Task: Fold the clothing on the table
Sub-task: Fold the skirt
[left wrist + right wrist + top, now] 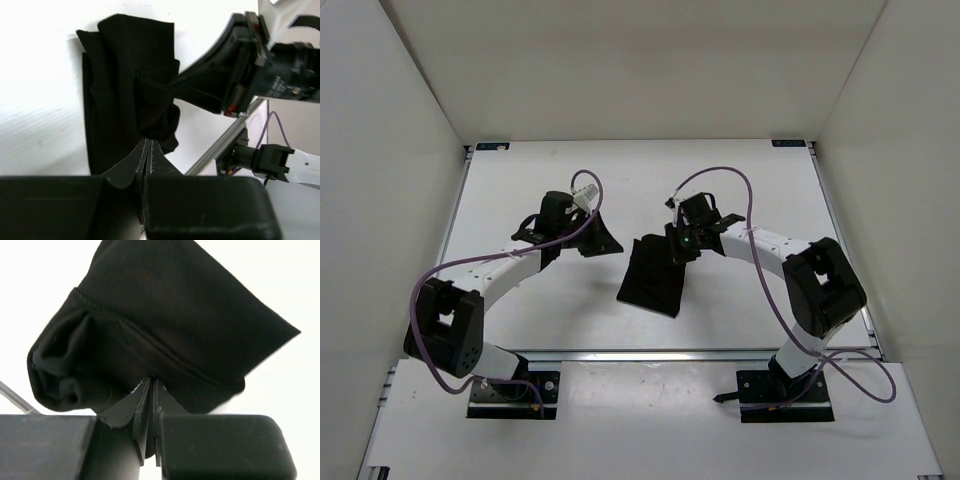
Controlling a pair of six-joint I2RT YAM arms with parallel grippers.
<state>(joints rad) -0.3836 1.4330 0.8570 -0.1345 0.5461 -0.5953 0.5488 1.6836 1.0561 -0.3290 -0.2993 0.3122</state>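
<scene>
The clothing (650, 282) is a small black garment, partly folded, lying in the middle of the white table (520, 190). My right gripper (674, 249) is at its far right corner, shut on a bunched fold of the clothing (190, 315); the right gripper (153, 382) shows its jaws pressed together on the hem. The left wrist view shows the right gripper (172, 86) pinching the clothing (120, 75). My left gripper (613, 246) sits just left of the garment with its jaws together. In its own view the left gripper (148, 141) has nothing visibly between its tips.
An aluminium rail (700, 355) runs along the table's near edge, with both arm bases in front of it. White walls (400, 120) enclose the table on the left, back and right. Purple cables (720, 175) loop over both arms.
</scene>
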